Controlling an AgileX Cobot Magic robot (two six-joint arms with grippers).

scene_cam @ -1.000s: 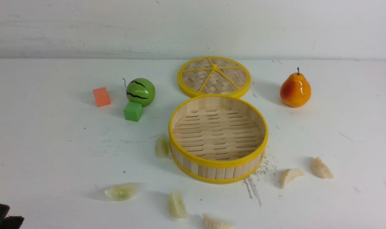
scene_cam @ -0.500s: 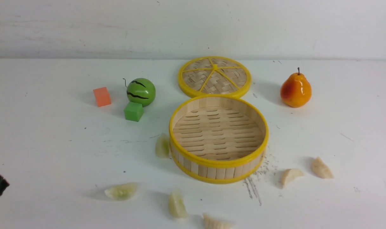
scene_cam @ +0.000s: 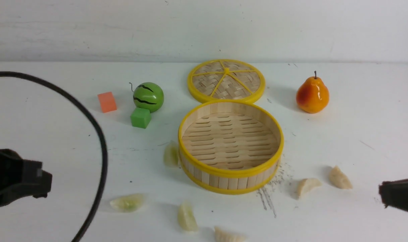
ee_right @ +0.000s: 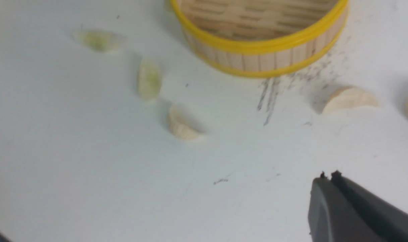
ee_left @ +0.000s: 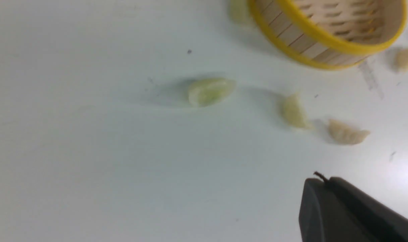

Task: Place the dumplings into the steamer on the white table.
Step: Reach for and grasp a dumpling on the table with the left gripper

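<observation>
Nearest the robot, the left claw (scene_cam: pixel 48 184) and the right claw (scene_cam: pixel 382 195) reach in over the front corners of the worktop (scene_cam: pixel 358 134). Each is pinched fully shut, jaws pressed together, holding nothing and touching no dumpling. A black cable (scene_cam: pixel 101 144) arcs above the left one.

All six dumplings lie loose, so I judge the step in hand to be the approach to a first pick. The next move calls for a claw to open wide enough to straddle a dumpling, drop over it and close across its narrow body.

At the front edge sits the nearest cream dumpling (scene_cam: pixel 227 235), with the front green dumpling (scene_cam: pixel 187 216) just beyond it. The left green dumpling (scene_cam: pixel 128 202) lies further left, the closest target for the left claw. On the right, the inner cream dumpling (scene_cam: pixel 308 185) and the outer cream dumpling (scene_cam: pixel 340 177) lie near each other, close to the right claw. The last green dumpling (scene_cam: pixel 171 154) rests right against the left side of the steamer (scene_cam: pixel 224 181).

The steamer stands mid-worktop, its slatted floor bare. Just behind it, the woven lid (scene_cam: pixel 226 80) lies flat. Far left are a green cube (scene_cam: pixel 140 117), a striped green ball (scene_cam: pixel 149 96) and an orange cube (scene_cam: pixel 107 102). Far right stands a pear (scene_cam: pixel 312 95).
</observation>
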